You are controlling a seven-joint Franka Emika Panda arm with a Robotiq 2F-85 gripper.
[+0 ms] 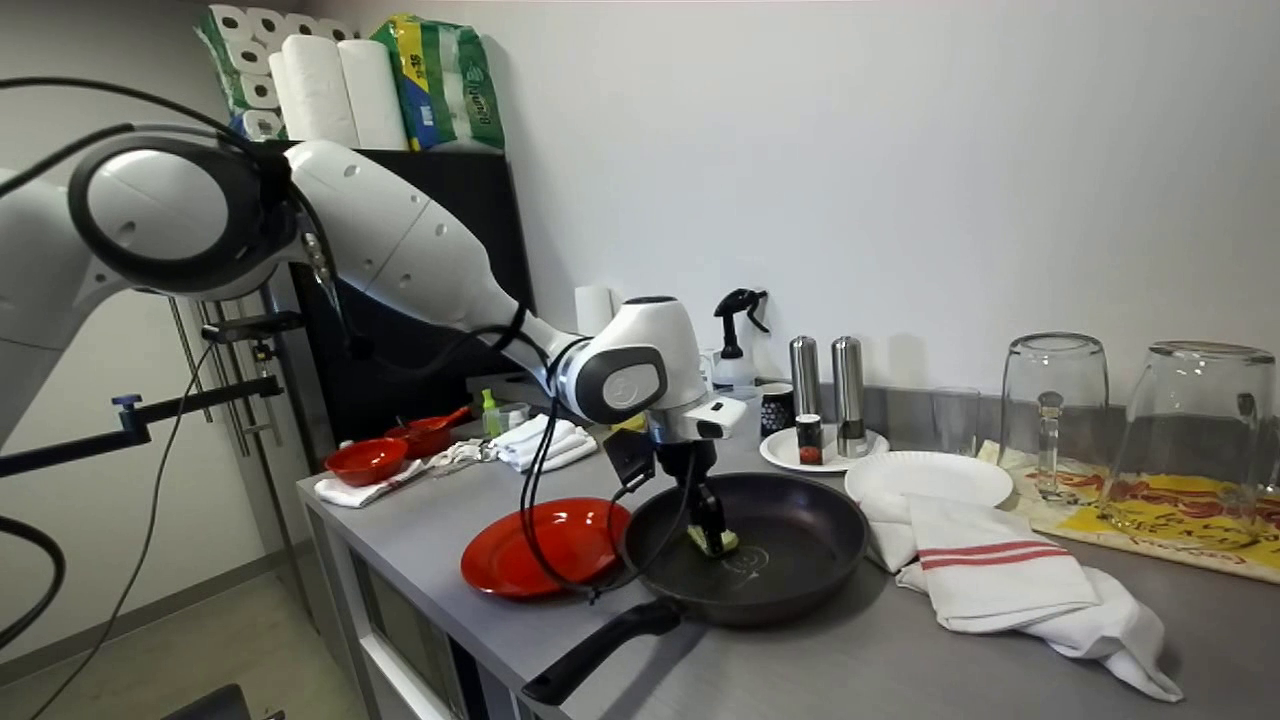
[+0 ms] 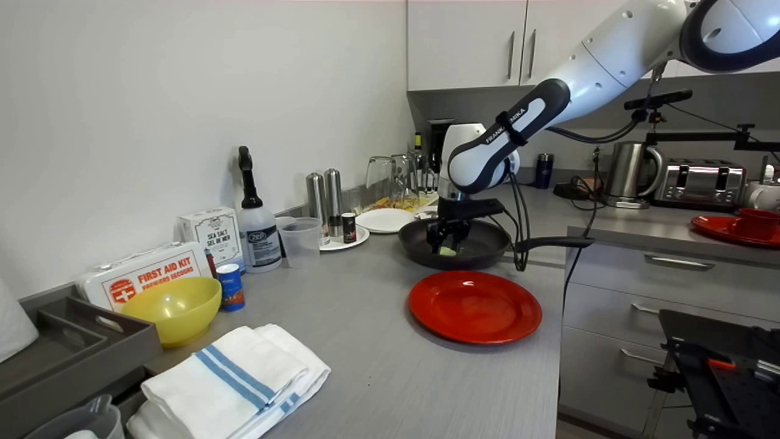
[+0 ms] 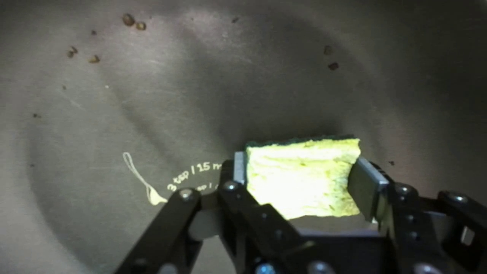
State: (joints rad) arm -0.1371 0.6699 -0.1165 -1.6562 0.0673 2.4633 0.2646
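Between the tips of the pincer (image 3: 303,177), which is gripping it at both ends, a blocky sponge (image 3: 300,182) is showing porous yellow foam and a dark, fuzzy edge. Beneath the pincer and around the sponge, a round, dark, smooth-floored pan (image 1: 800,540) is bearing brown crumbs (image 3: 128,19). Near the pincer, just outside the pan, a glossy red plate (image 2: 475,308) is lying.

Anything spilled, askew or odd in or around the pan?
Yes: in the wrist view, brown crumbs lie scattered inside the pan, stray bits on its dark surface. Also, in an exterior view, the red-striped towel beside it lies rumpled, not neatly folded.
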